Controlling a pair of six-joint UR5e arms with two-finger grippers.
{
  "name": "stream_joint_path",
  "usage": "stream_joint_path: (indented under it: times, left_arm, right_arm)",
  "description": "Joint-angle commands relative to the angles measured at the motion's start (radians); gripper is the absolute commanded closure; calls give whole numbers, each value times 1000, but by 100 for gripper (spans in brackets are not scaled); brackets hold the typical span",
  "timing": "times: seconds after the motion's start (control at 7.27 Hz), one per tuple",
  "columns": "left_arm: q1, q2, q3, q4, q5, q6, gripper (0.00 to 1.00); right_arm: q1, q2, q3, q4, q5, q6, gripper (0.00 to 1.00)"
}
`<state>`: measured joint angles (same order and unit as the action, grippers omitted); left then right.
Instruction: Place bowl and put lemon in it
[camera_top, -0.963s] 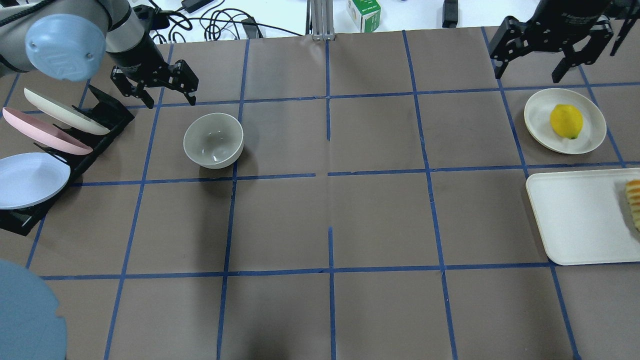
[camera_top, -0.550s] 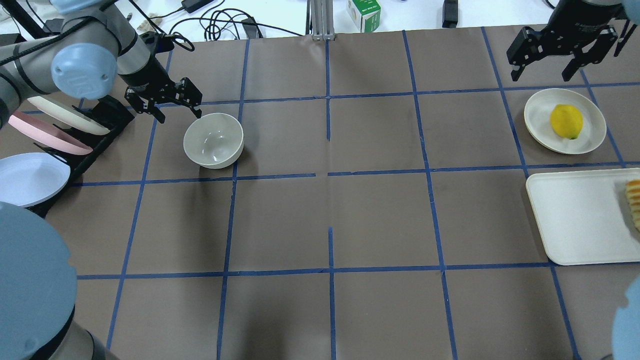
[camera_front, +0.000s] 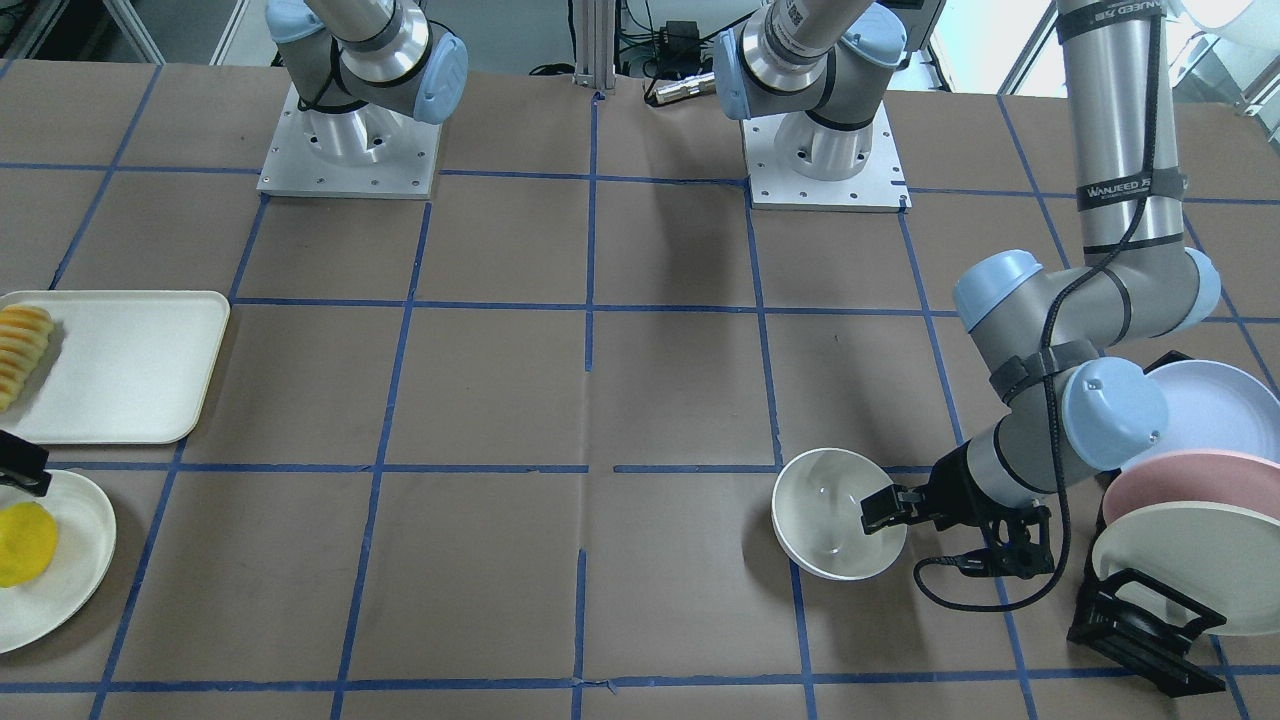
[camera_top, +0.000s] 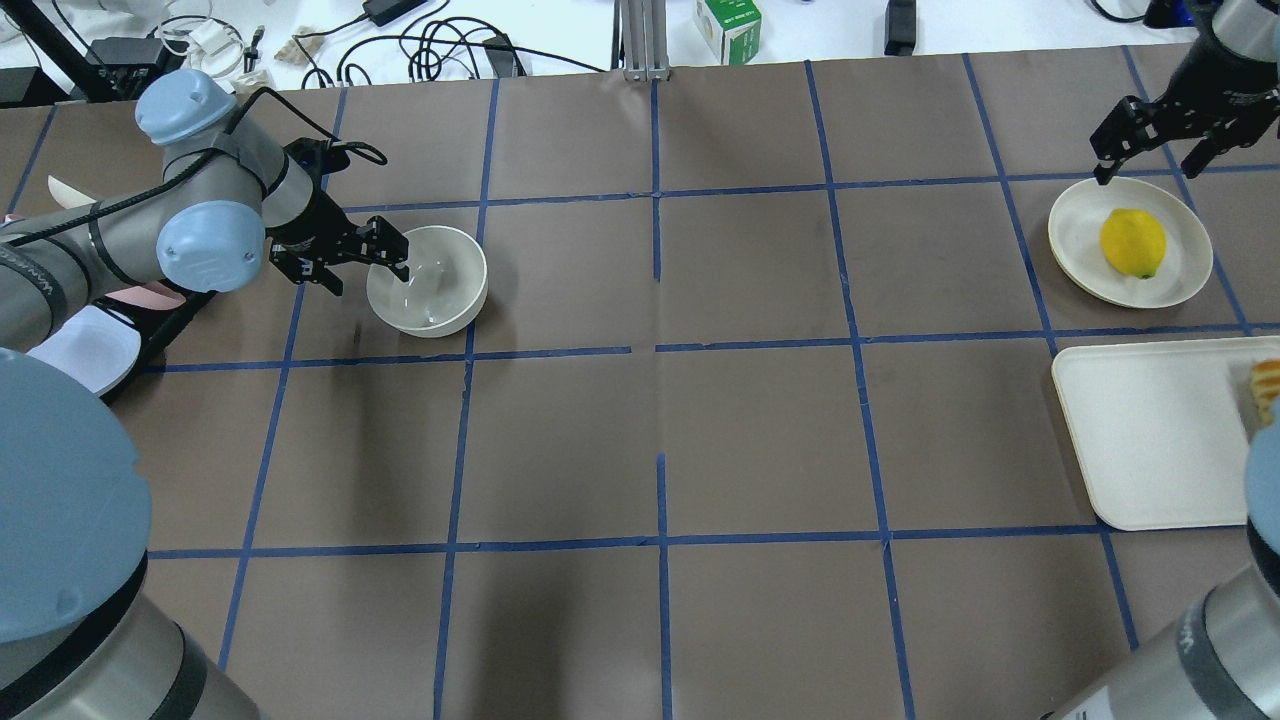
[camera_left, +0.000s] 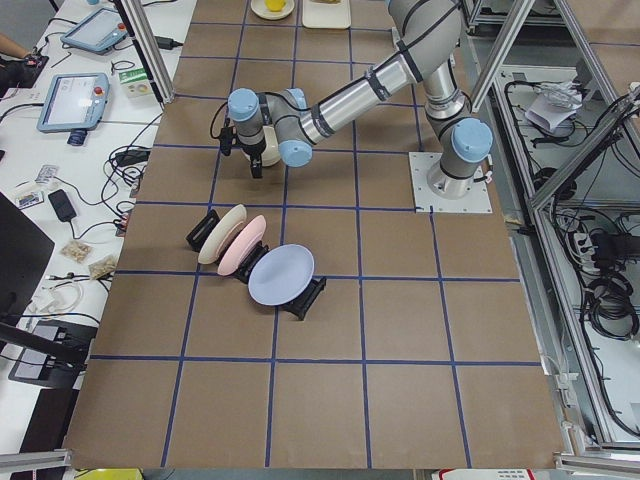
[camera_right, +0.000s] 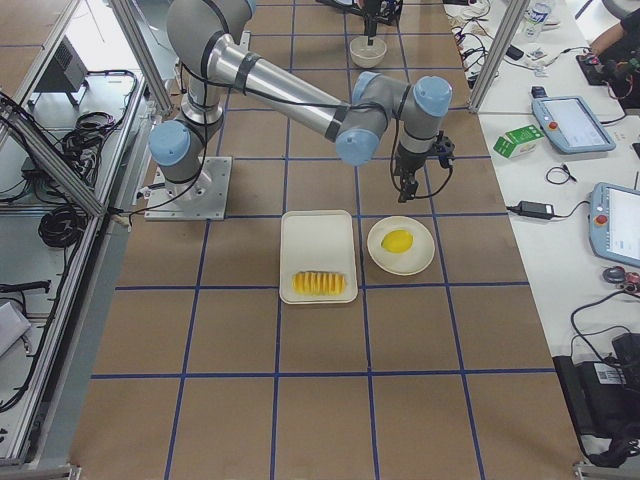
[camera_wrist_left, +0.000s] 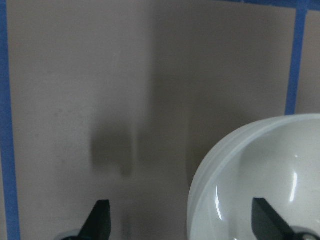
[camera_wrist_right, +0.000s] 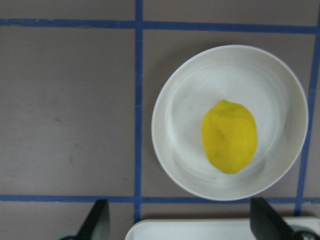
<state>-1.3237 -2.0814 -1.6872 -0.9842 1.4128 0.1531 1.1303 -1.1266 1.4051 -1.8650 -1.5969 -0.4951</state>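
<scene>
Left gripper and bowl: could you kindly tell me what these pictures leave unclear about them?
1. Left wrist view: the left gripper straddles the rim of the bowl, but its fingertips show only at the bottom edge, so contact cannot be judged.
2. Exterior left view: the bowl sits mostly behind the left arm and is too small to read.
3. Overhead view: one finger covers the rim where it crosses.

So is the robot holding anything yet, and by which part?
Nothing yet. The left gripper is open, with a finger on either side of the bowl rim. The right gripper is open near the lemon.
</scene>
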Motion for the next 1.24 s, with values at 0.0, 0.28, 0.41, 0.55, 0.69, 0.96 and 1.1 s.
stream_joint_path:
  times: [0.0, 0.28, 0.41, 0.55, 0.69, 0.96, 1.1]
  left_arm:
    - [0, -8, -9, 6, -5, -37, 8]
    - [0, -5, -11, -2, -37, -34, 39]
    - [-2, 0, -6, -28, -37, -33, 61]
    - [-2, 10, -8, -31, -38, -24, 84]
    - [0, 10, -8, -33, -40, -21, 100]
    - [-2, 18, -8, -37, -40, -21, 100]
    - [-6, 30, -5, -47, -38, -21, 100]
  right_arm:
    - [-73, 85, 0, -121, 3, -147, 0]
    - [-81, 131, -1, -186, 11, -186, 0]
    - [-81, 152, -5, -186, 14, -186, 0]
    - [-81, 163, -5, -186, 15, -184, 0]
    - [-81, 169, -2, -178, 18, -184, 1]
    - [-81, 194, -3, -172, 18, -187, 1]
    - [-81, 206, -5, -172, 18, -186, 2]
